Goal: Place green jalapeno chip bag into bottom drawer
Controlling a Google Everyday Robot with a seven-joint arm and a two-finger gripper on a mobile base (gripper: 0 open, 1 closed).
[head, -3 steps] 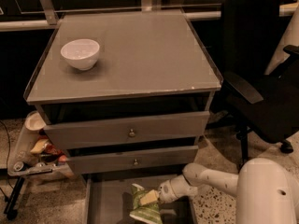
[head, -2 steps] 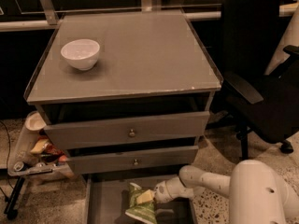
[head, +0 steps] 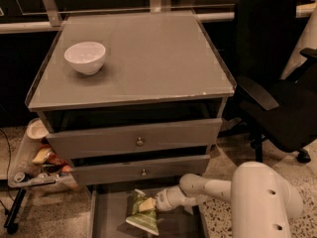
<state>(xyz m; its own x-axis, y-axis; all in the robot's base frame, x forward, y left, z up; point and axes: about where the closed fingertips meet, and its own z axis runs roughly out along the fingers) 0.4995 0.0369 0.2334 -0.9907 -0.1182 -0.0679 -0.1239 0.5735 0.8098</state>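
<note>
The green jalapeno chip bag (head: pixel 141 213) is a crinkly light-green bag with a white edge. It sits inside the pulled-out bottom drawer (head: pixel 106 217), the grey tray under the two upper drawers. My gripper (head: pixel 157 206) reaches in from the right at the end of my white arm and is against the bag's right side, low over the drawer floor. The bag stands tilted, its lower end toward the drawer's front.
A white bowl (head: pixel 85 57) sits on the grey cabinet top (head: pixel 148 58). Two upper drawers (head: pixel 138 140) with small knobs are above the open one. A black office chair (head: pixel 277 83) stands to the right. A low cart with clutter (head: pixel 34 162) is at the left.
My arm has pushed further left into the drawer and the bag has moved left with it.
</note>
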